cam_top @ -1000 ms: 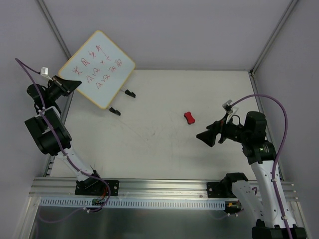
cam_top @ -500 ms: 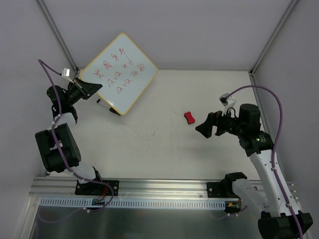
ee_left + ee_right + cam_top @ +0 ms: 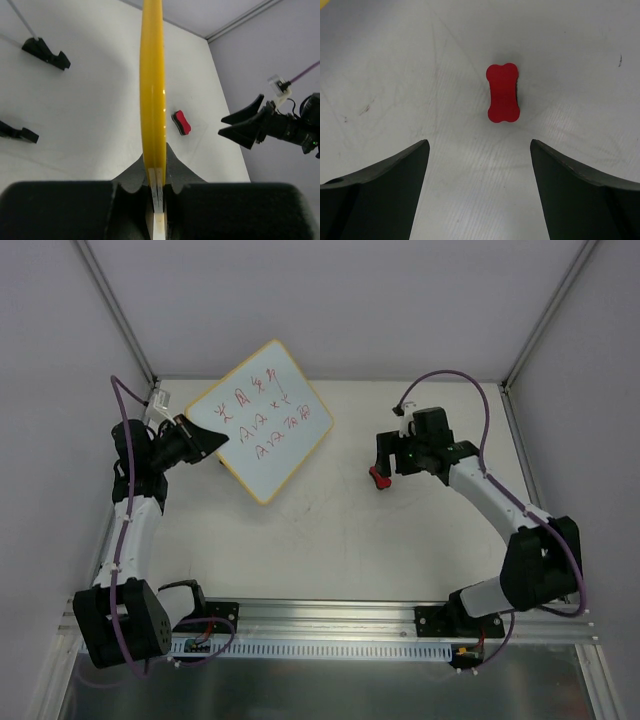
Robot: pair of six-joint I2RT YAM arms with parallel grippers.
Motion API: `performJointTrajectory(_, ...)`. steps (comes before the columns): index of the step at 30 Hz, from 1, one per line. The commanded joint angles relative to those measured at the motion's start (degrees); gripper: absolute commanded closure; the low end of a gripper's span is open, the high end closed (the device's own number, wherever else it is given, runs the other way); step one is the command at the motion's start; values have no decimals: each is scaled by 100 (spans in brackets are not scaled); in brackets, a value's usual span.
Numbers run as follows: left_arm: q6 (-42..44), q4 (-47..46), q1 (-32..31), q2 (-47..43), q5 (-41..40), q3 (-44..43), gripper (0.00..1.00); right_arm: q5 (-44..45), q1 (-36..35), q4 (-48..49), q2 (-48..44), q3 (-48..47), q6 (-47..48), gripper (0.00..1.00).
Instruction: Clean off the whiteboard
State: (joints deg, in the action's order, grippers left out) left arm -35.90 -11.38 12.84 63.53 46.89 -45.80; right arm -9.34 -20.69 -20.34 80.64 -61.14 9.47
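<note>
The whiteboard (image 3: 262, 422), white with a tan-yellow frame and red handwriting, is held tilted above the table's back left. My left gripper (image 3: 205, 437) is shut on its left corner. In the left wrist view the whiteboard (image 3: 152, 90) shows edge-on as a yellow strip rising from my left gripper (image 3: 154, 161). A small red bow-shaped eraser (image 3: 378, 478) lies on the table. My right gripper (image 3: 383, 462) hangs over it, open. In the right wrist view the eraser (image 3: 503, 93) lies just ahead of my right gripper (image 3: 479, 150), with nothing between the fingers.
Two black stand feet (image 3: 45, 52) (image 3: 17, 132) lie loose on the table to the left of the board's edge. Grey walls and metal posts enclose the table at the back and sides. The right gripper (image 3: 245, 127) also shows in the left wrist view.
My left arm has carried the whiteboard rightward over the table. My right arm has swung left and forward until its open gripper is over the eraser.
</note>
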Motion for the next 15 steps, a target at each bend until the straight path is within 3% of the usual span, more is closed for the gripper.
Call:
performJointTrajectory(1,311,205,-229,-507,-13,62,100,319,-32,232,512,-503,-25,14)
performJointTrajectory(6,355,443,-405,-929,30,431,100,538,-76,267,1461,-837,46,20)
performJointTrajectory(15,435,637,-449,-1448,197,993,100,838,-102,329,2236,-1057,-16,31)
